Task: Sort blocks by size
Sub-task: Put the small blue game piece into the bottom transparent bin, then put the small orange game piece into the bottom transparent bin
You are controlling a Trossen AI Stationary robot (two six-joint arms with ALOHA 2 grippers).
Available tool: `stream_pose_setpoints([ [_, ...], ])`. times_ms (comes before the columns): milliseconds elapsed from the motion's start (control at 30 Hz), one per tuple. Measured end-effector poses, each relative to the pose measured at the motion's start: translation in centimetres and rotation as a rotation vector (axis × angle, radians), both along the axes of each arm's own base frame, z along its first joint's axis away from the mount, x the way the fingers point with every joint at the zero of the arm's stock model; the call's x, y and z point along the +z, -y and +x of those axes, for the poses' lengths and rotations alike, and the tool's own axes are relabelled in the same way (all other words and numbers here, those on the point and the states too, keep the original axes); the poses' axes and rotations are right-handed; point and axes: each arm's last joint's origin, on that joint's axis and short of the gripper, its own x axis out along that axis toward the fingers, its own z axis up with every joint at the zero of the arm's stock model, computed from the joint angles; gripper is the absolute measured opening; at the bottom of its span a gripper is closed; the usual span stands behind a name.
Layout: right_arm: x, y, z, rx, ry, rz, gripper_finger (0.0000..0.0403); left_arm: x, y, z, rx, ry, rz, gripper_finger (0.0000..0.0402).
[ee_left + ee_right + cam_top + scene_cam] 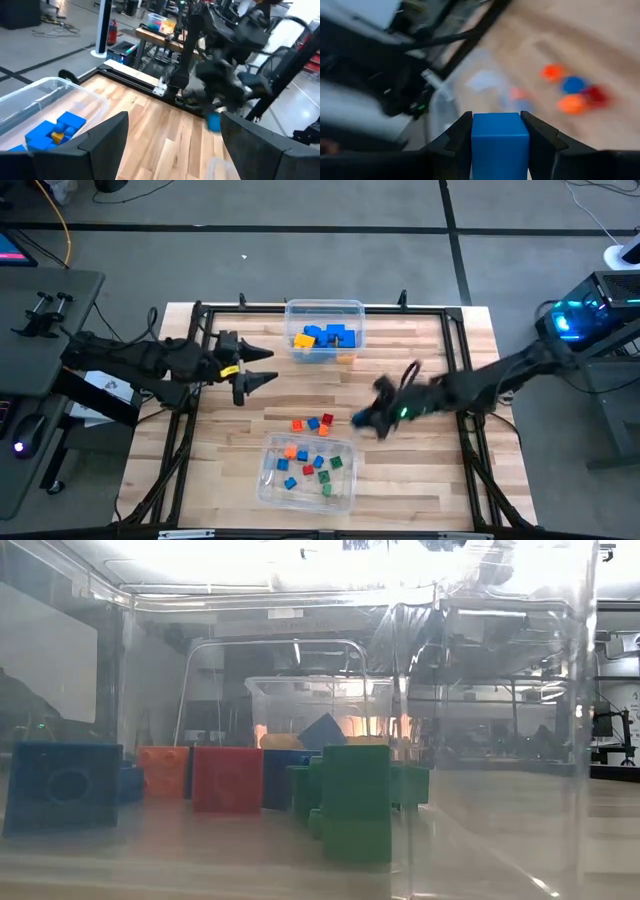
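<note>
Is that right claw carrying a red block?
No. In the right wrist view the right claw is shut on a blue block, which sits squarely between its two dark fingers.

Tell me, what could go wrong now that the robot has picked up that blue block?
The right hand holds the blue block only by its sides and looks to be moving fast, so the block might slip out. Four small blocks lie loose on the table beside the near bin; a low swing could scatter them. The left hand waits open by the far bin, and the arms might get close there.
</note>
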Motion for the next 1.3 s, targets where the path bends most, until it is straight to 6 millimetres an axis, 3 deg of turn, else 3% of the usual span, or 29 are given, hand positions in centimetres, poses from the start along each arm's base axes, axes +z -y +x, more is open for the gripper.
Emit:
stream_pose_setpoints([
  [167, -2.1, -4.9, 3.9, 0.129, -0.011, -0.016, 0.0129, -0.2, -0.4, 0.4, -0.037, -0.017, -0.012, 0.0298],
  [333, -2.2, -7.1, 7.5, 0.25, -0.101, -0.134, 0.013, -0.6, -0.8, 0.6, -0.069, -0.057, -0.009, 0.0298],
  [400, -2.0, -7.5, 8.4, 0.257, -0.201, -0.178, 0.0162, -0.9, -1.0, 0.7, -0.08, -0.083, -0.007, 0.0298],
  [533, -1.1, -7.4, 9.4, 0.287, -0.372, -0.279, 0.0276, -1.7, -1.2, 1.0, -0.122, -0.156, -0.037, 0.0298],
  [667, 1.3, -7.0, 9.6, 0.264, -0.386, -0.348, 0.0341, -3.1, -1.3, 2.2, -0.161, -0.254, -0.061, 0.0298],
  [800, 4.3, -6.0, 8.7, 0.195, -0.409, -0.442, 0.0351, -5.9, -1.1, 4.6, -0.269, -0.476, -0.078, 0.0298],
  [933, 6.6, -5.2, 7.6, 0.116, -0.437, -0.537, 0.0348, -10.4, -0.7, 7.4, -0.324, -0.812, -0.013, 0.0298],
  [1133, 7.4, -5.0, 7.5, 0.065, -0.421, -0.541, 0.0348, -16.1, -0.4, 11.4, -0.371, -0.972, 0.036, 0.0298],
  [1300, 7.1, -5.0, 7.4, 0.055, -0.447, -0.531, 0.0348, -18.3, -0.1, 13.8, -0.438, -0.903, -0.06, 0.0298],
])
